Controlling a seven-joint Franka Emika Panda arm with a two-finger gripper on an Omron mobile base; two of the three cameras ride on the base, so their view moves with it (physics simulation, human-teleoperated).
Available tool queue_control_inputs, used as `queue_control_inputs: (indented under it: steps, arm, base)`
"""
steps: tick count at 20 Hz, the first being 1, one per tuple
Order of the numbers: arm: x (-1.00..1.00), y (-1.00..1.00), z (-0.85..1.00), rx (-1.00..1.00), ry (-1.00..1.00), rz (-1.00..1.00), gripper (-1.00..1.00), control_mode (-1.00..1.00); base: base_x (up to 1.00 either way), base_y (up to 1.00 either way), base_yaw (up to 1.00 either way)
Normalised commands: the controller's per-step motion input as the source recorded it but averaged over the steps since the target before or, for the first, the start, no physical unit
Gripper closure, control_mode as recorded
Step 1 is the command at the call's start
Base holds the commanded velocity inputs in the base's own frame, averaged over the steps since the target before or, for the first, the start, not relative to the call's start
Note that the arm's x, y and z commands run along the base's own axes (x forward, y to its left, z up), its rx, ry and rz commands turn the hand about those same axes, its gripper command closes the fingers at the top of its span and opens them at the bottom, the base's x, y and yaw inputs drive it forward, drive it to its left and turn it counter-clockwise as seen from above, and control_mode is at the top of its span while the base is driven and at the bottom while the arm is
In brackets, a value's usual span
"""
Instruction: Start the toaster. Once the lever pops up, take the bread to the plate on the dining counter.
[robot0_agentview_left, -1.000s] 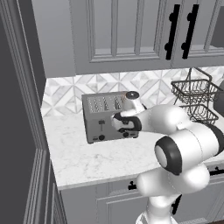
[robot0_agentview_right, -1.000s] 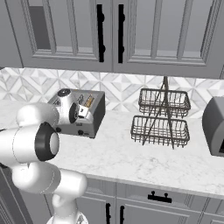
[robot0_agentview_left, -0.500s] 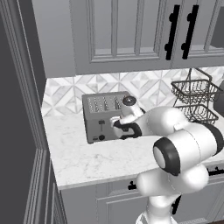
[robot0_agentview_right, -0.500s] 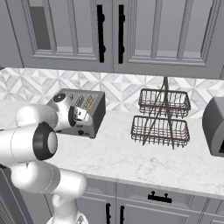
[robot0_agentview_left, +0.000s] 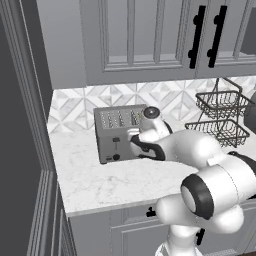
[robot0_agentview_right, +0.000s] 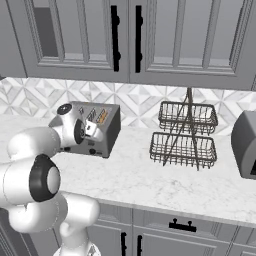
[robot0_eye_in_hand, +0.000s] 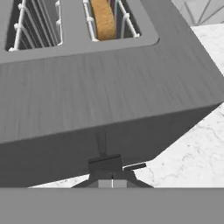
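The gripper (robot0_eye_in_hand: 112, 183) sits fully closed, its dark tips pressed on the small black lever (robot0_eye_in_hand: 105, 162) low on the boxy brushed-grey toaster (robot0_eye_in_hand: 105, 100). Beyond, golden-crusted bread (robot0_eye_in_hand: 104, 19) stands in a wire-lined slot, on the veined marble worktop (robot0_agentview_left: 100, 182).

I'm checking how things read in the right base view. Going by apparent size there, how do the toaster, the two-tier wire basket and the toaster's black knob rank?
1. Toaster and wire basket: look alike in size, and the arm covers part of the toaster, so no ranking.
2. Black knob: by far the smallest.
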Motion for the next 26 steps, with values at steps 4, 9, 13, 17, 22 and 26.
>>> queue_control_inputs:
  steps: [4,9,13,17,22,26]
  arm:
    - [0.00,0.00,0.80,0.00,0.01,0.00,1.00,-1.00]
    - [-0.01,-0.12,0.60,0.00,0.00,0.00,1.00,-1.00]
    - [-0.02,-0.25,0.41,0.05,0.00,0.00,1.00,-1.00]
    - [0.00,-0.16,0.44,0.03,0.00,0.00,1.00,-1.00]
    - [0.00,-0.01,0.26,0.00,0.00,0.00,1.00,-1.00]
    - [0.00,0.00,0.01,0.00,0.00,0.00,1.00,-1.00]
  base:
    - [0.00,0.00,0.00]
    - [0.00,0.00,0.00]
    - [0.00,0.00,0.00]
    - [0.00,0.00,0.00]
    - [0.00,0.00,0.00]
    - [0.00,0.00,0.00]
